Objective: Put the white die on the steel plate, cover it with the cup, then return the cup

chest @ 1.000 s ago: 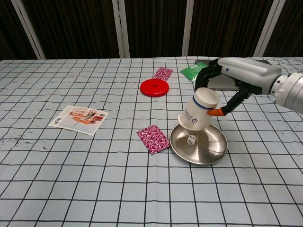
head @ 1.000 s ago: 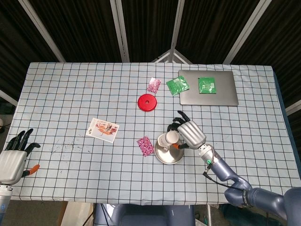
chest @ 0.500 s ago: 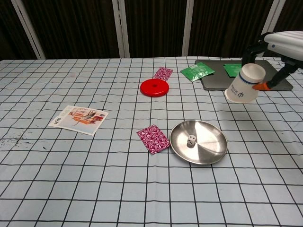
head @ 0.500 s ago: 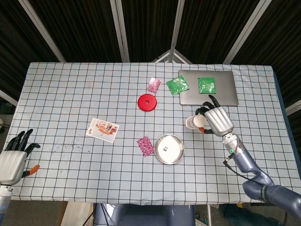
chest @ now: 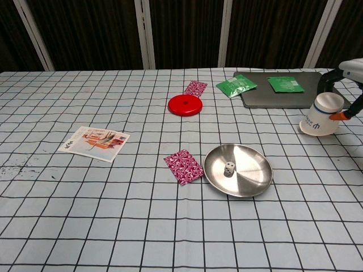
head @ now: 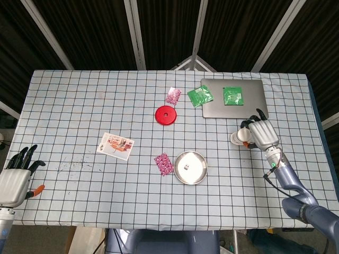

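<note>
checkered table [head: 79, 106] bears one steel plate [chest: 252, 180], one white die [chest: 229, 169], one cup [chest: 321, 114].

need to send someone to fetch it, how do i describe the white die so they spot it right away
Start at the grey slab at the table's far right, then come toward the near edge to the round steel plate. The white die sits in its bowl, the only small dotted cube there; the flat red-patterned packet lies beside the plate.

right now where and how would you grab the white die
Probably from straight above, pinching two opposite side faces of the white die. It sits low in the dished steel plate, whose raised rim blocks a sideways approach. The right hand holds the cup, so the open left hand is free.
</note>
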